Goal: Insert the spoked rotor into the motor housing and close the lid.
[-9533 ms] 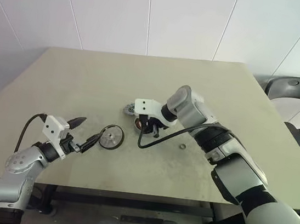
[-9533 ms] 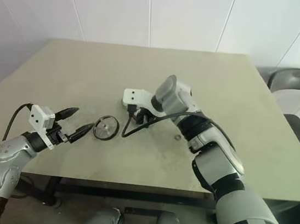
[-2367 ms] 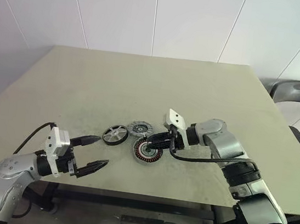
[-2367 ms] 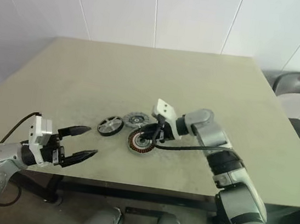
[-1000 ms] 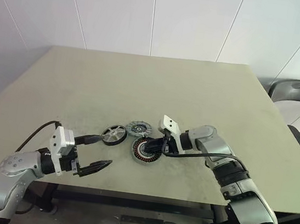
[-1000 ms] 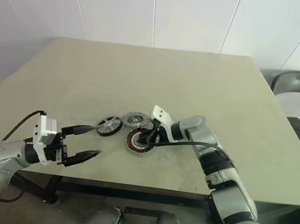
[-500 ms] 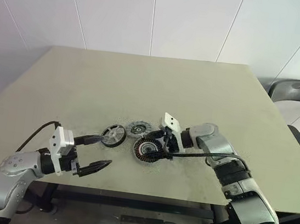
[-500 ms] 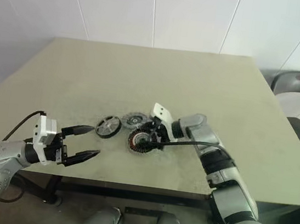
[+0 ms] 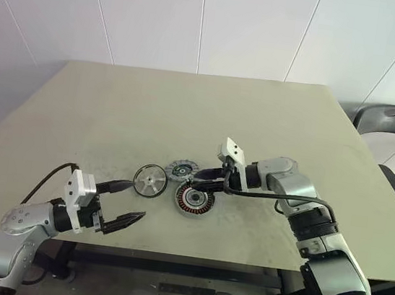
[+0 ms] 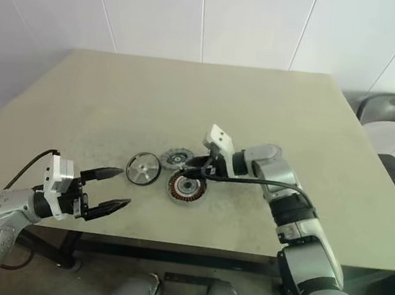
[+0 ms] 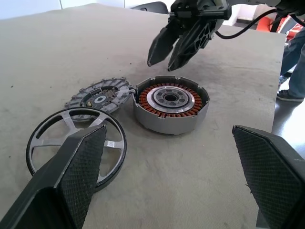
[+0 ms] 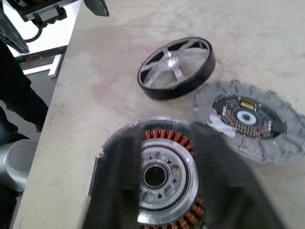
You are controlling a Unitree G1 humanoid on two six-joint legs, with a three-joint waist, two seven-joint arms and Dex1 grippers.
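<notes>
Right claw first: its two black fingers are partly open and still closing, with nothing between them; it hangs just above the 12 o'clock edge of the motor housing, not touching it as far as I can see, pointing in from the 3 o'clock side.

The housing sits flat on the table with the copper windings and silver hub facing up, open and empty; the lid lies flat just beside it at about 11 o'clock, a small circuit board showing in its centre; the spoked rotor lies flat at roughly 10 o'clock from the housing, right next to the lid, spokes up.

Left claw is spread wide and holding nothing; it hovers by the table's near edge, at about 7 o'clock from the rotor and clear of it, fingers aimed toward the parts.

Way out at 2 o'clock past the table corner there's a dark chair.
</notes>
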